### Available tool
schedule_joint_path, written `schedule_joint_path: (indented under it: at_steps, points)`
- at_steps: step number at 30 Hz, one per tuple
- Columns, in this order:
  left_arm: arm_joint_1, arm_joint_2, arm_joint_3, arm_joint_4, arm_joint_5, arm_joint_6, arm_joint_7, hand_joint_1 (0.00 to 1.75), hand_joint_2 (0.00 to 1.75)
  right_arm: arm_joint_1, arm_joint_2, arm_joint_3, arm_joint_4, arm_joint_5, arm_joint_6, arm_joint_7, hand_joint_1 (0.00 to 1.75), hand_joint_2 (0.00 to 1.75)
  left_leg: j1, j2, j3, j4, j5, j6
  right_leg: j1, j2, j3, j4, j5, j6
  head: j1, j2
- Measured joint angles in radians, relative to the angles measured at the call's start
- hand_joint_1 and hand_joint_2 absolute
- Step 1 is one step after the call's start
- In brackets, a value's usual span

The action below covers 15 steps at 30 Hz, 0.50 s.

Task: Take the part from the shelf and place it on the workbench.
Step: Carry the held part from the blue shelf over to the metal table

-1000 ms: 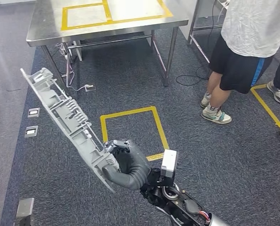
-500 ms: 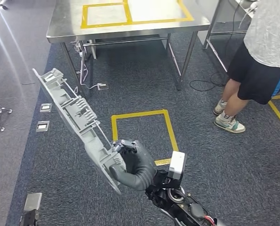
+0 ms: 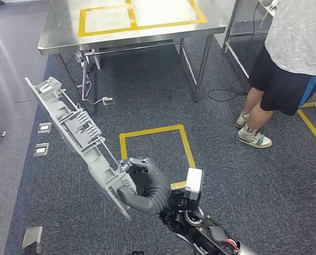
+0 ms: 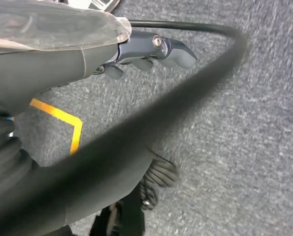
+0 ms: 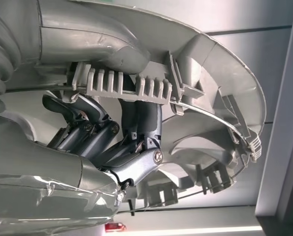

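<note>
Swinging back to the right now, the whole view has shifted since half a second ago, so the camera is turning, not the things; the steel table (image 3: 60,40) sits up ahead with yellow tape squares on its top; the right hand (image 3: 146,186) carries the long grey plastic part (image 3: 74,130) by its near end, the part slanting up and away to the left over the carpet, well short of the table; in the right wrist view the fingers (image 5: 100,132) are curled through the ribbed inside of the part, thumb clamped over its edge; the left hand (image 4: 152,49) hangs low over the carpet, its fingers (image 4: 174,51) apart and holding nothing; a person (image 3: 292,53) stands off to the right beside a second frame; my read: the pick is done and this is the carry; next comes closing on the table and lowering the part flat inside a taped square, keeping its far tip clear of the table edge.
</note>
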Motion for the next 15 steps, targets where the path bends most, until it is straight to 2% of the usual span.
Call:
schedule_joint_path:
  at_steps: [1,2,3,4,5,6,8,9,10,12,13,14,15]
  points:
    - [0.003,0.001,0.0,0.0,0.001,0.0,0.0,0.0,1.75,0.0,0.0,0.001,0.0,-0.001,0.0,-0.001,1.75,1.75,0.006,0.005,-0.007,-0.037,0.044,-0.009,-0.003,0.0,0.013,0.002,-0.014,0.006,-0.009,0.0]
    - [0.002,0.002,0.0,0.0,0.001,0.001,0.0,0.0,1.75,0.0,0.0,0.001,0.0,-0.002,0.001,-0.001,1.75,1.75,0.006,0.009,0.017,-0.106,0.075,-0.012,-0.005,0.0,0.023,0.006,-0.024,0.013,-0.014,0.0]
    - [0.001,0.002,0.0,0.0,0.001,0.001,0.0,0.0,1.75,-0.001,0.0,0.001,0.0,-0.003,0.001,-0.001,1.75,1.75,0.006,0.013,0.037,-0.158,0.091,-0.008,-0.005,-0.001,0.027,0.01,-0.034,0.02,-0.02,0.0]
    - [0.001,0.002,0.0,0.0,0.002,0.001,0.0,0.0,1.75,-0.001,0.001,0.002,0.0,-0.003,0.002,-0.002,1.75,1.75,0.004,0.015,0.044,-0.181,0.093,-0.001,-0.003,-0.002,0.029,0.014,-0.042,0.027,-0.022,0.0]
    - [0.001,0.002,0.0,0.0,0.002,0.001,0.0,0.0,1.75,-0.002,0.002,0.002,0.001,-0.003,0.002,-0.002,1.75,1.75,0.001,0.015,0.046,-0.181,0.082,0.011,-0.001,-0.003,0.03,0.016,-0.047,0.032,-0.023,0.0]
    - [0.001,0.001,0.0,0.0,0.003,0.001,0.0,0.0,1.75,-0.002,0.002,0.003,0.001,-0.003,0.002,-0.001,1.75,1.75,0.0,0.014,0.049,-0.179,0.081,0.023,-0.001,-0.003,0.031,0.018,-0.052,0.038,-0.02,0.0]
    - [0.003,0.001,0.0,0.0,0.005,0.002,0.0,0.0,1.75,-0.003,0.002,0.005,0.001,-0.004,0.002,-0.001,1.75,1.75,0.001,0.012,0.061,-0.181,0.077,0.037,-0.003,-0.002,0.018,0.053,-0.058,0.045,-0.01,0.0]
    - [0.003,0.001,0.0,0.0,0.005,0.003,0.0,0.0,1.75,-0.004,0.002,0.005,0.001,-0.004,0.002,-0.001,1.75,1.75,0.001,0.011,0.069,-0.182,0.072,0.043,-0.004,-0.001,-0.009,0.101,-0.066,0.048,-0.005,0.0]
    - [0.003,0.002,0.0,0.0,0.005,0.003,0.0,0.0,1.75,-0.005,0.002,0.006,0.001,-0.004,0.003,-0.001,1.75,1.75,0.0,0.01,0.076,-0.183,0.067,0.048,-0.005,0.0,-0.051,0.17,-0.082,0.051,0.001,0.0]
    - [0.003,0.003,0.0,0.0,0.007,0.004,0.0,0.0,1.75,-0.005,0.002,0.006,0.001,-0.005,0.003,-0.002,1.75,1.75,-0.004,0.007,0.089,-0.183,0.054,0.054,-0.005,0.0,-0.143,0.309,-0.133,0.054,0.011,0.0]
    - [0.003,0.003,0.0,0.0,0.007,0.004,0.0,0.0,1.75,-0.005,0.002,0.006,0.001,-0.005,0.003,-0.002,1.75,1.75,-0.007,0.005,0.098,-0.183,0.047,0.055,-0.005,0.001,-0.176,0.345,-0.149,0.053,0.015,0.0]
    - [0.004,0.003,0.0,0.0,0.008,0.004,0.0,0.0,1.75,-0.004,0.002,0.006,0.001,-0.005,0.003,-0.001,1.75,1.75,-0.01,0.003,0.109,-0.183,0.039,0.056,-0.004,0.001,-0.192,0.346,-0.147,0.05,0.019,0.0]
    - [0.004,0.003,0.0,0.0,0.008,0.004,0.0,0.0,1.75,-0.004,0.002,0.006,0.001,-0.005,0.003,-0.001,1.75,1.75,-0.013,0.0,0.121,-0.184,0.031,0.056,-0.002,0.001,-0.189,0.309,-0.118,0.043,0.024,0.0]
